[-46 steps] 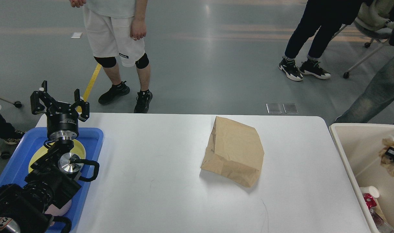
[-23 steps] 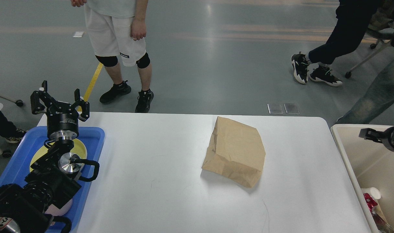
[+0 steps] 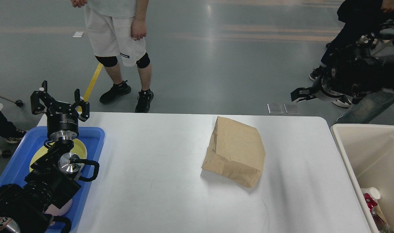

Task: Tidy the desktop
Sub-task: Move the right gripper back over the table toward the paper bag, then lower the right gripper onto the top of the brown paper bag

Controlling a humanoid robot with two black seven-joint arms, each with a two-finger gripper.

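Note:
The white desktop [image 3: 151,187] lies across the lower half of the view. A crumpled brown paper bag [image 3: 234,151] lies on its side right of the middle. My left gripper [image 3: 59,101] is open and empty, pointing up above the far end of a blue tray [image 3: 95,137] at the table's left edge. My right gripper [image 3: 299,94] is raised beyond the table's far right corner, above the floor. It is dark and blurred, so its fingers cannot be told apart. Nothing shows in it.
The blue tray holds a yellow plate [image 3: 37,157] and a pink thing [image 3: 61,207] under my left arm. A cream bin [image 3: 344,145] at the right edge holds a white cup [image 3: 371,193] and red rubbish [image 3: 368,200]. A person in white shorts [image 3: 116,38] stands behind the table.
My right gripper held crumpled brown paper over the cream bin one second ago. It has since risen without it and swung up and left past the far right corner. My left arm has not moved.

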